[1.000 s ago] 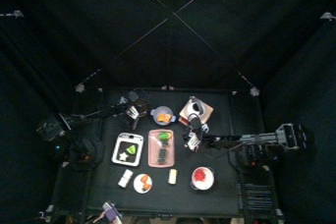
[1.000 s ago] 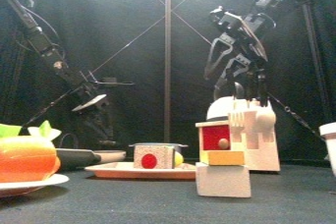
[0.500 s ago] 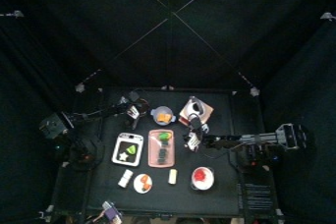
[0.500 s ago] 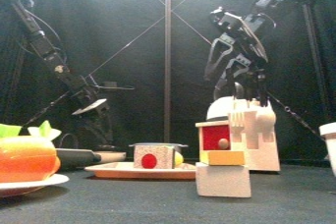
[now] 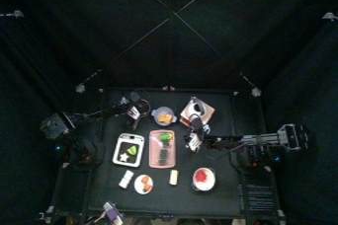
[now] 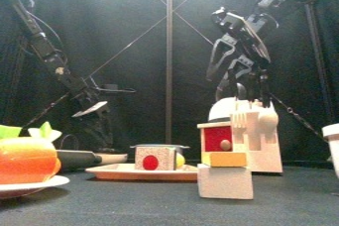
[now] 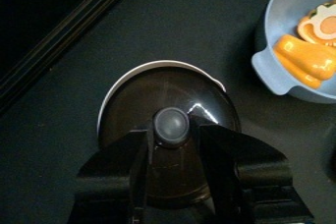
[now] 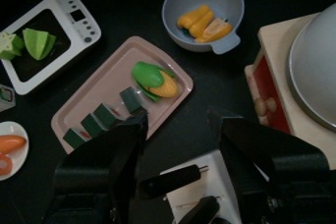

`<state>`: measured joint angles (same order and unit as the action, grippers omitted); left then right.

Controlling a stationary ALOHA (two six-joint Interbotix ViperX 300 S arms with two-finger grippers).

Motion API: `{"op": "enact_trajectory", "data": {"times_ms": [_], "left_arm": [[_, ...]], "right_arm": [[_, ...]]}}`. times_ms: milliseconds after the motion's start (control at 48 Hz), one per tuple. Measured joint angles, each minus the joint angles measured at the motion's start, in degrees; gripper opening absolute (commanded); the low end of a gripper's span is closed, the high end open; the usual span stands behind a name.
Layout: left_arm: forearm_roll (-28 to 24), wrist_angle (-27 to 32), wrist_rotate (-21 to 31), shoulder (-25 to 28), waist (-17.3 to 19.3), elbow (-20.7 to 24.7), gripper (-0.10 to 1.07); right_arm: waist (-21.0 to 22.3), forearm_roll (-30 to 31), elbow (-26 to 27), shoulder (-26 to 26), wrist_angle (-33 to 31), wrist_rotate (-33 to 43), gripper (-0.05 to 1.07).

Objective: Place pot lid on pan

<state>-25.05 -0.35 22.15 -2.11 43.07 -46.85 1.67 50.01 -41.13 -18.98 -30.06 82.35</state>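
The pot lid (image 7: 168, 100) is a round disc with a pale rim and a dark knob in its middle, lying on the pan. In the top view it is the small dark disc (image 5: 133, 112) left of the grey-blue bowl (image 5: 161, 115). My left gripper (image 7: 171, 141) hangs right over it, jaws open on either side of the knob. A black handle (image 6: 93, 158), perhaps the pan's, shows low in the front view; the pan's pale body shows right of it. My right gripper (image 8: 191, 159) is open and empty just right of the pink tray (image 8: 125, 95).
The bowl (image 8: 203, 12) holds orange food. A toy stove (image 6: 245, 136) carries a grey round vessel (image 8: 315, 61). A white scale (image 8: 46, 31) with green pieces, a plate with orange food (image 6: 27, 161) and a white pot with red food stand around.
My left gripper has dropped a little toward the lid. The right arm and the objects have not moved.
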Motion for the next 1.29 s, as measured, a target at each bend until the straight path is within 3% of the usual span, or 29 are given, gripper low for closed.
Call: {"op": "enact_trajectory", "data": {"times_ms": [292, 750, 1292], "left_arm": [[0.1, -0.1, 0.0, 0.1, -0.1, 0.0, 0.76], [0.6, -2.6, 0.2, 0.4, 0.0, 0.0, 0.96], [2.4, -6.9, 0.1, -6.9, -0.1, -2.9, 0.96]], "right_arm": [[0.0, -0.3, 0.0, 0.0, 0.1, 0.0, 0.86], [0.0, -0.6, 0.1, 0.4, 0.1, 0.0, 0.86], [0.0, -0.5, 0.1, 0.4, 0.3, 0.0, 0.86]]}}
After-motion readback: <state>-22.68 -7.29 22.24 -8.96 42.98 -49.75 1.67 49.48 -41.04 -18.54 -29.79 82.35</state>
